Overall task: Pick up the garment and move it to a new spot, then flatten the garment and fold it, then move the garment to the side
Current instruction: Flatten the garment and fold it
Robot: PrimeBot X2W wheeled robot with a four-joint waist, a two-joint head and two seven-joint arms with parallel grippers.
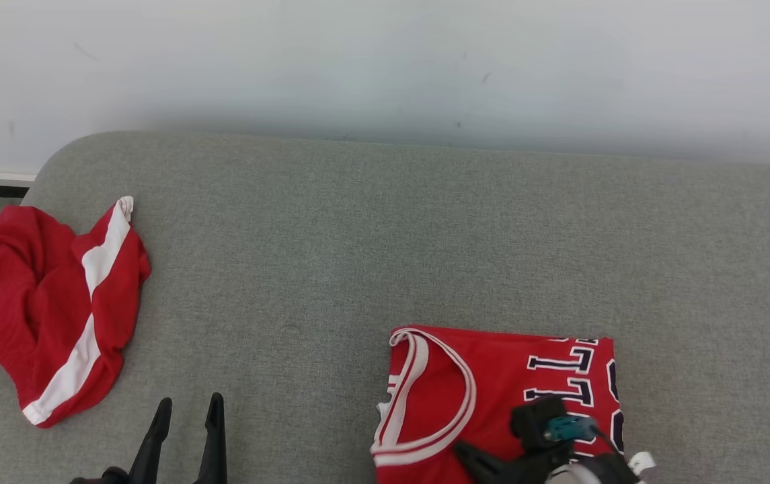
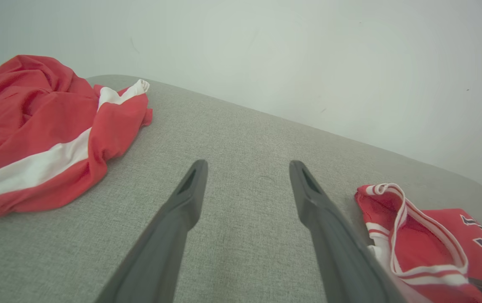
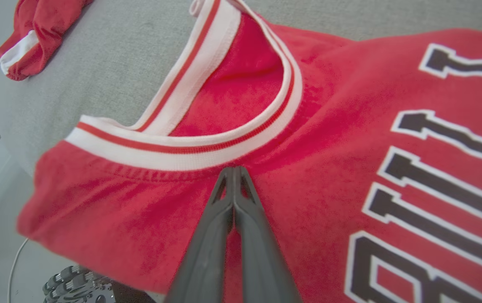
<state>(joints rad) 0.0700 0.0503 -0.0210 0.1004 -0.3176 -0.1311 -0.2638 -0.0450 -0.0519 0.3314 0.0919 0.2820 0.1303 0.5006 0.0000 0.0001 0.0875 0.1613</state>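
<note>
At 5 o'clock on the grey fabric-covered table [image 1: 371, 235], head view, lies the garment, a red jersey [image 1: 492, 383], folded into a flat rectangle. Its white-and-red neck band [image 1: 411, 363] is at the 9 o'clock end and its dark white-edged lettering [image 1: 563, 363] at the 3 o'clock end. The near edge runs off the frame bottom. Right hand [image 1: 460, 446] comes in from 5 o'clock over the jersey, fingers pressed together. In the right wrist view the tips [image 3: 233, 168] sit on red cloth just below the neck band [image 3: 190, 147], with lettering [image 3: 434, 210] off at 3 o'clock. Cannot tell if any cloth is pinched between them. Left hand [image 1: 189, 401] is at 7 o'clock in the head view, fingers apart, holding nothing, over bare table. It is well apart from the jersey and near the red shorts with a white stripe [image 1: 42, 302], which are crumpled at 9 o'clock on the table's rounded corner. Left wrist view: spread hand [image 2: 248, 165] above grey fabric, shorts [image 2: 34, 126] at 10 o'clock, jersey [image 2: 426, 244] at 4 o'clock. White wall [image 1: 385, 67] is at 12 o'clock behind the table.
</note>
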